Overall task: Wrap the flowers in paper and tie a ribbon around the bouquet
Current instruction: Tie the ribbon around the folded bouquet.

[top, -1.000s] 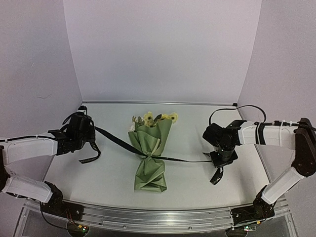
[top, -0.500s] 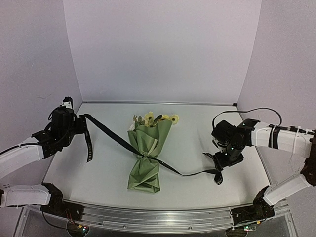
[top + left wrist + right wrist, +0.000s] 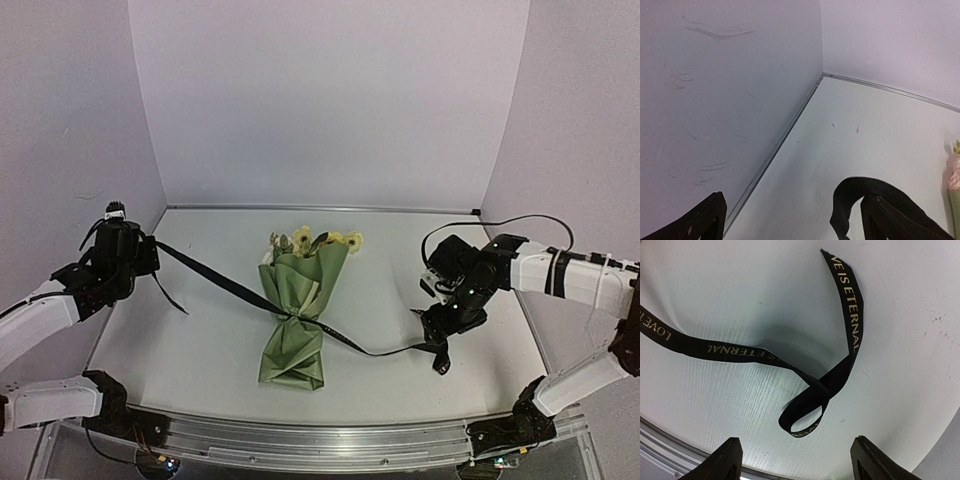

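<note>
Olive-paper bouquet (image 3: 297, 320): lies at middle of table (image 3: 390, 255), bare surface on both sides.
Ribbon (image 3: 225, 287): crosses bouquet's waist, reaching toward both arms.
Left gripper (image 3: 792, 202): raised by left wall (image 3: 715, 100), fingers spread, ribbon beside one.
Right gripper (image 3: 796, 444): pointing down over ribbon's looped end, fingers spread, empty.

The bouquet (image 3: 300, 285) lies mid-table (image 3: 400, 385), its blossoms toward the far wall and its narrow end toward the arms. The ribbon (image 3: 225, 283) crosses its waist. It runs up and left to the left gripper (image 3: 148, 258), and right along the table to a loop lying beneath the right gripper (image 3: 440, 325).
</note>
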You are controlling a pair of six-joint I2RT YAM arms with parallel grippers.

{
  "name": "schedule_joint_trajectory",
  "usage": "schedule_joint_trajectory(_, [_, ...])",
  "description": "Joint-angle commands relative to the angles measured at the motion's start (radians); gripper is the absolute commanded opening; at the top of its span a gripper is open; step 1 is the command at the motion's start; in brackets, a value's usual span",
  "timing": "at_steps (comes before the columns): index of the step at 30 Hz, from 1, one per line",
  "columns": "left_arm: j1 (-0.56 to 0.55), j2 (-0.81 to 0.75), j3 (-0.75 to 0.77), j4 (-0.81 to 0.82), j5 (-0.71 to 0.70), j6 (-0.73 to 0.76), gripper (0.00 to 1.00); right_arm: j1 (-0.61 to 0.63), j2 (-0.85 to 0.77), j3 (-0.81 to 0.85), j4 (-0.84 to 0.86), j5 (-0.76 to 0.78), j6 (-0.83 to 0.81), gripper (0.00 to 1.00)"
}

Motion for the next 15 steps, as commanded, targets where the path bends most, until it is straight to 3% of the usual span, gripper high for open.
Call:
schedule_joint_trajectory(1, [0.160,0.025,0.075,-0.043,0.028,-0.030,0.99,0.000,0.013,0.036,0.000,-0.031,-0.013,0.78])
schedule_joint_trajectory(8, [0.444,0.115,0.085,-0.014,0.281,-0.063,1.00,0.000,0.010,0.030,0.005,-0.041,-0.014,0.78])
schedule_joint_trajectory(11, [0.471,0.131,0.097,0.054,0.359,0.019,0.98,0.000,0.008,0.032,0.006,-0.044,-0.018,0.78])
schedule_joint_trajectory(15, [0.426,0.129,0.087,0.140,0.635,0.214,0.86,0.000,0.010,0.038,0.017,-0.060,-0.031,0.78])
